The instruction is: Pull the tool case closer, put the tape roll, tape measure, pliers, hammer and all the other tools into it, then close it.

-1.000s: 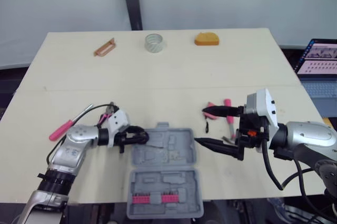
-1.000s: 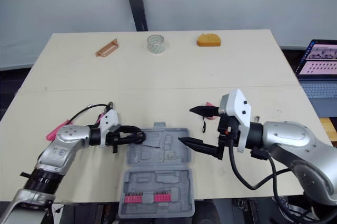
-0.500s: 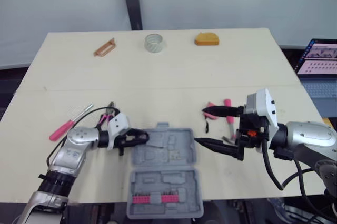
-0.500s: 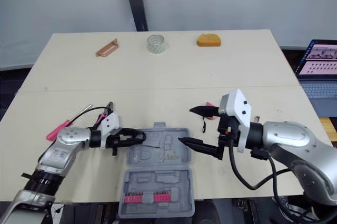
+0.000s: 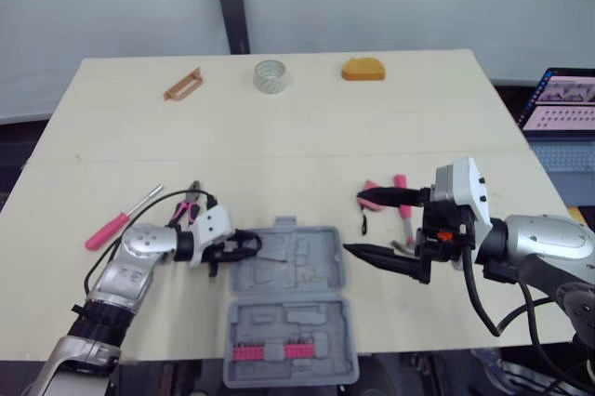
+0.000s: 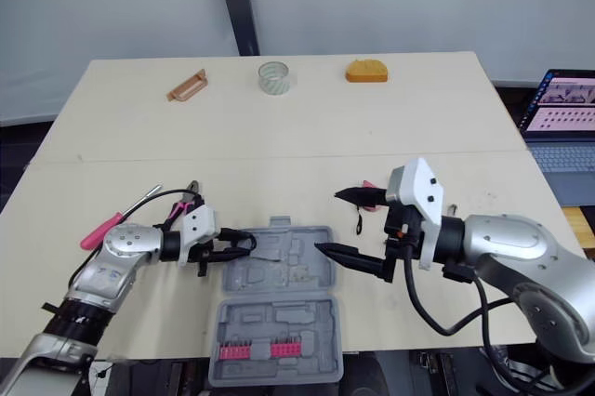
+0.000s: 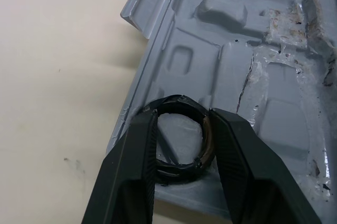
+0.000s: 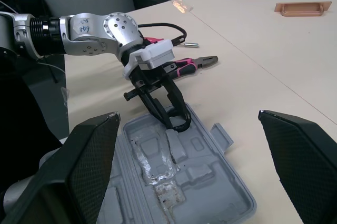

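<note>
Tape in hand: a black ring of tape sits between the two fingers of the left pincer. Its lower edge looks to rest in a moulded recess.
Case: the grey plastic tool case lies open and flat on the pale wooden counter. Its tray half is under and ahead of the left pincer, between the two pincers. The half nearer the robot carries a row of pink bits.
Left pincer: clamped on the ring's outer rim from either side, just inside the tray's left wall.
Right pincer: the right pincer hangs just past the tray's right edge, fingers wide apart and holding nothing.
Just changed: over the last second the left forearm has sunk toward the counter and the ring has gone slightly lower at that same edge. The right pincer has not moved.
Meaning: the ring seems all but placed. What is left is to part the fingers and draw back without dragging it out of the recess.
Behind the left pincer: pink-handled pliers and a pink-handled screwdriver, both outside the case.
Behind the right pincer: more pink-handled tools, partly hidden, so their kind is unclear.
Well beyond both pincers: a clear tape roll, an orange block and a brown plastic handle-shaped piece along the far edge.
Progress: early, since most tools are still out and the case is open.
</note>
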`<state>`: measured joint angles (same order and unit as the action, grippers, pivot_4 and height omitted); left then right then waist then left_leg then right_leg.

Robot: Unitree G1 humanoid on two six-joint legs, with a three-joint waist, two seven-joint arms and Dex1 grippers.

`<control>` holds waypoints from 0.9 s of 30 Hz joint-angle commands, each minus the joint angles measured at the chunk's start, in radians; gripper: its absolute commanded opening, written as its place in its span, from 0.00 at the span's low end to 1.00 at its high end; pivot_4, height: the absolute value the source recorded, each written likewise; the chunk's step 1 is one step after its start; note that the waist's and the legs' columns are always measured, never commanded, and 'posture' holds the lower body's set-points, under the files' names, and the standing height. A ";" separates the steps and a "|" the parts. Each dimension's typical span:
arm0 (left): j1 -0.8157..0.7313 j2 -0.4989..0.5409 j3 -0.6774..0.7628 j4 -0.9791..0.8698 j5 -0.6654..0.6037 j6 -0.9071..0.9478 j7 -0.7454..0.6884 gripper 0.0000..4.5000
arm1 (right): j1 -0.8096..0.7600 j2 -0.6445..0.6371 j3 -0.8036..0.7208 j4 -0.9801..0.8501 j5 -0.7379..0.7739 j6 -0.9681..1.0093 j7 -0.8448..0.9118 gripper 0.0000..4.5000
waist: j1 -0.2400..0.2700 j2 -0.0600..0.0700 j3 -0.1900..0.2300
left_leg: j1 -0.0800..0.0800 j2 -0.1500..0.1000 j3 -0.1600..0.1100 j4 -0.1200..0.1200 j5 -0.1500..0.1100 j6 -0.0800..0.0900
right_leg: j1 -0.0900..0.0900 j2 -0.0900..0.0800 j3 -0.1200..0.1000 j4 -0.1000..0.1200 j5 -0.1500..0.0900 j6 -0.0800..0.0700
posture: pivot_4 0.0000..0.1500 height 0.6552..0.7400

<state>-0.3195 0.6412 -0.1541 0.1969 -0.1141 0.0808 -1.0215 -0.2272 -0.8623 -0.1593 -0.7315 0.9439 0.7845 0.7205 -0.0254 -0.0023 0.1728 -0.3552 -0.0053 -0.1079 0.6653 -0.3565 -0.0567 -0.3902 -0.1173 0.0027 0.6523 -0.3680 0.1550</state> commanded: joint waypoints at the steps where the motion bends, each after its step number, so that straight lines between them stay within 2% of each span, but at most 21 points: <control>1: 0.013 0.012 -0.005 0.007 0.014 0.031 -0.005 0.38 | -0.010 0.007 -0.009 -0.015 0.005 -0.020 -0.003 1.00 | 0.000 0.000 0.000 | 0.000 0.000 0.000 0.000 0.000 0.000 | 0.000 0.000 0.000 0.000 0.000 0.000 | 1.00 1.00; 7: -0.023 -0.028 0.093 -0.102 -0.172 0.271 -0.006 0.38 | -0.005 0.018 -0.014 0.004 -0.003 -0.030 0.002 1.00 | -0.001 0.000 0.000 | 0.000 0.000 0.000 0.000 0.000 0.000 | 0.000 0.000 0.000 0.000 0.000 0.000 | 1.00 1.00; 13: -0.023 0.018 0.269 -0.308 -0.366 0.551 0.059 0.38 | 0.067 0.015 -0.087 0.105 -0.013 -0.071 0.049 1.00 | -0.001 -0.001 0.001 | -0.001 0.000 0.000 0.000 0.000 0.000 | 0.000 0.000 0.000 0.000 0.000 0.000 | 1.00 1.00; 16: 0.028 0.070 0.342 -0.370 -0.379 0.584 0.091 0.57 | 0.131 -0.011 -0.129 0.180 -0.063 -0.112 0.104 1.00 | -0.001 -0.001 0.001 | 0.000 0.000 0.000 0.000 0.000 0.000 | 0.000 0.000 0.000 0.000 0.000 0.000 | 1.00 1.00; 20: 0.159 0.151 0.521 -0.366 -0.362 0.577 0.134 0.97 | 0.235 -0.047 -0.218 0.373 -0.159 -0.191 0.194 1.00 | -0.003 -0.001 0.001 | 0.001 0.000 0.001 -0.001 0.000 0.000 | 0.000 0.000 0.001 0.000 0.000 0.000 | 1.00 1.00; 27: 0.445 0.204 0.790 -0.300 -0.317 0.489 0.157 0.99 | 0.304 -0.114 -0.281 0.669 -0.312 -0.340 0.331 1.00 | -0.001 -0.001 0.001 | 0.001 0.001 0.004 -0.002 0.000 0.000 | 0.000 0.000 0.003 -0.007 0.000 0.000 | 1.00 1.00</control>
<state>0.1047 0.8317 0.5609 -0.1194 -0.4441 0.5996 -0.8737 0.0761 -0.9541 -0.3990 -0.0990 0.6586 0.4885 1.0170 -0.0263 -0.0034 0.1736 -0.3541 -0.0047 -0.1033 0.6631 -0.3568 -0.0563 -0.3900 -0.1177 0.0055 0.6447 -0.3681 0.1549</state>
